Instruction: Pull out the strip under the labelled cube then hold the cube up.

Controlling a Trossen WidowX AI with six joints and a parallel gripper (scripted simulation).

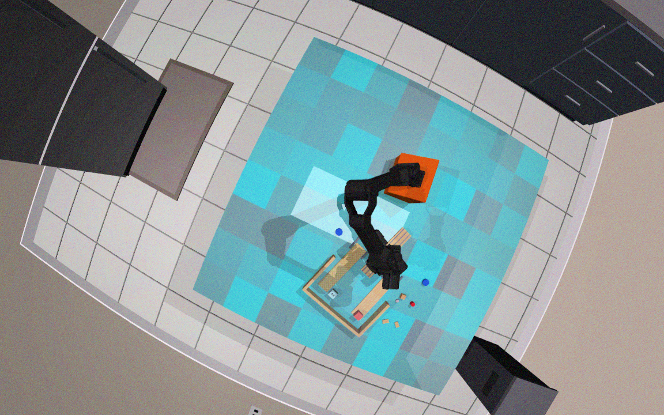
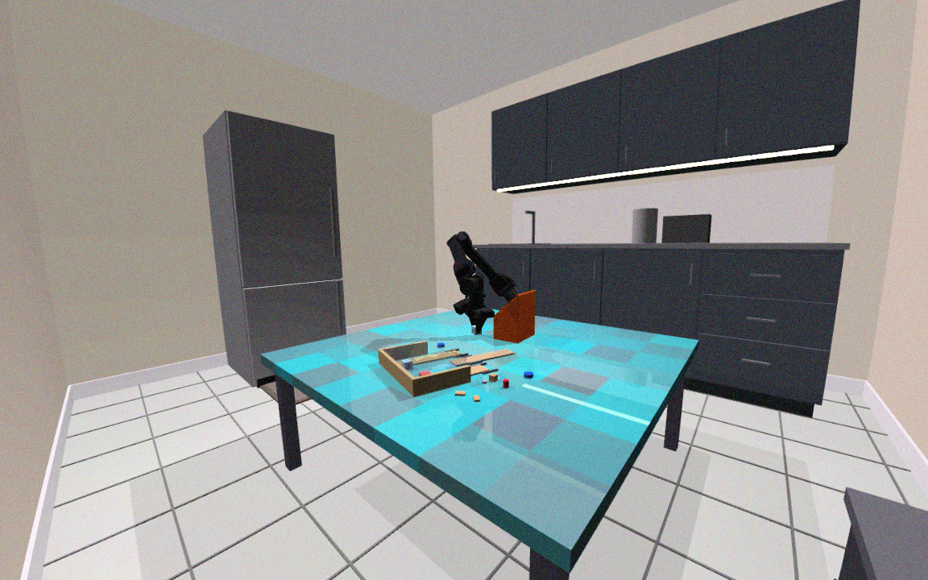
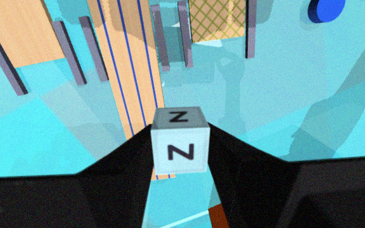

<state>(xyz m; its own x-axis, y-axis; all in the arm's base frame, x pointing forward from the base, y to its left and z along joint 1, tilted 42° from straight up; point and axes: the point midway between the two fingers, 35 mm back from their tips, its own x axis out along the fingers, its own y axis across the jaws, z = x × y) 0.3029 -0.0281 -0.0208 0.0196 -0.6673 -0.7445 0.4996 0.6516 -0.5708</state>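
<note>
My gripper [image 2: 477, 329] [image 3: 179, 128] is shut on a pale cube [image 3: 180, 152] marked N, held above the table. The blue-striped strip [image 1: 400, 237] [image 2: 490, 356] [image 3: 136, 76] lies below, between grey guide rails and partly outside the tray. In the wrist view no cube shows on its visible part. The plain strip [image 1: 373, 296] [image 3: 24, 38] and crosshatched strip [image 1: 339, 268] [image 3: 217, 22] lie on either side. A red cube [image 1: 357, 314] [image 2: 424, 373] sits on the plain strip's far end. Another pale marked cube [image 1: 332, 294] [image 2: 408, 364] is beside the crosshatched strip's far end. The arm hides the fingertips in the top view.
A wooden wall [image 1: 330, 312] [image 2: 441, 380] surrounds the strips' far ends. Blue discs [image 1: 338, 231] [image 1: 425, 282], a red cylinder [image 1: 412, 304] [image 2: 505, 383] and small wooden pieces [image 1: 385, 321] lie outside it. An orange block [image 1: 430, 177] [image 2: 516, 321] stands at the arm's base.
</note>
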